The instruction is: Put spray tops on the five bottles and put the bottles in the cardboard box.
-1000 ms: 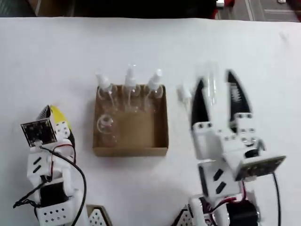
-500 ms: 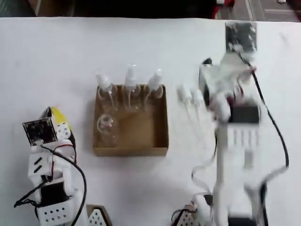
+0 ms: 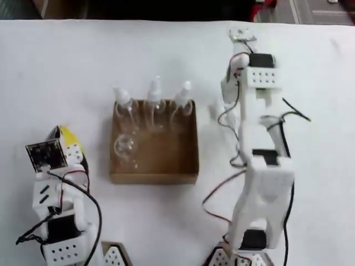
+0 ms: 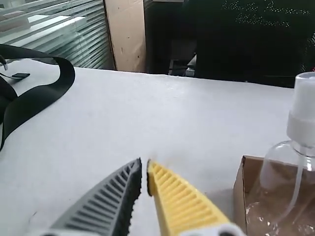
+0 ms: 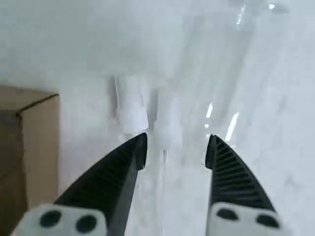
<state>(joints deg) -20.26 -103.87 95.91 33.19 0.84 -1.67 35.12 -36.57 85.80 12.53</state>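
A spray top (image 5: 166, 129) right of the box (image 3: 154, 178) is lined up under the open, empty right gripper (image 5: 176, 140); descent and closure appear required next.

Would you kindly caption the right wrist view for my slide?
Open right claw above two spray tops beside the cardboard box.

You've got a black strap (image 4: 68, 73) lying on the white table (image 3: 66, 55), with window blinds (image 4: 49, 29) and a wooden panel (image 4: 125, 34) behind it.
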